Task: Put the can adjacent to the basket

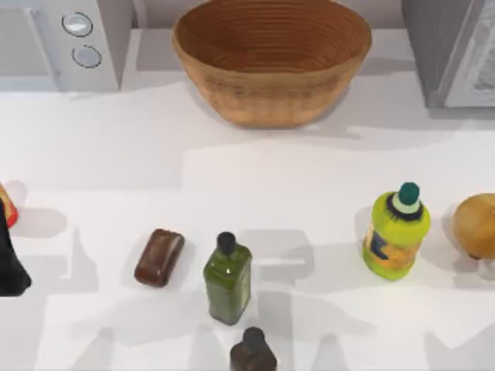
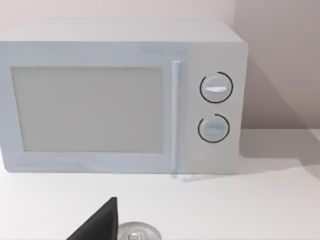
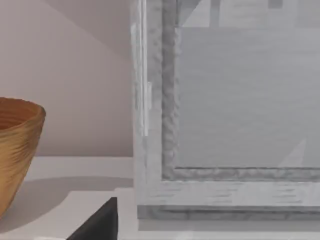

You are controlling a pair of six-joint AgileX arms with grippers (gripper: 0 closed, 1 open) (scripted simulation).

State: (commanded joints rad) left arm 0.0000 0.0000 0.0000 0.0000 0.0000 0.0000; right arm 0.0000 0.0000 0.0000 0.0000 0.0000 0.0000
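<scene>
White tabletop (image 1: 255, 166) stretches across the scene, backed by a pale wall. At the back, in the middle, sits the basket (image 1: 271, 58), wide and ribbed inside; its curved wall (image 3: 15, 150) also appears in the right wrist view. A microwave (image 1: 66, 39) stands at the back left corner, its two round knobs facing the table, and a grey cabinet (image 1: 452, 50) with a framed door stands at the back right.

The can (image 1: 6, 205) is at the far left edge of the table, well apart from the basket, with just a sliver of red and cream label visible. Its silver top (image 2: 136, 233) peeks in at the lower edge of the left wrist view, directly beside a dark finger (image 2: 100, 222) of the left gripper (image 1: 9, 259). That gripper sits at the left edge, just beside the can; whether it is apart or clamped on the can I cannot tell.

Along the front lie a brown bar (image 1: 159, 257), a dark green bottle (image 1: 228, 280), a brown bottle (image 1: 252, 352), a yellow-green bottle with a teal cap (image 1: 396, 232), and a tan round object (image 1: 476, 226) at the right edge.

One dark finger (image 3: 97, 222) of the right arm shows in its wrist view, facing the cabinet.
</scene>
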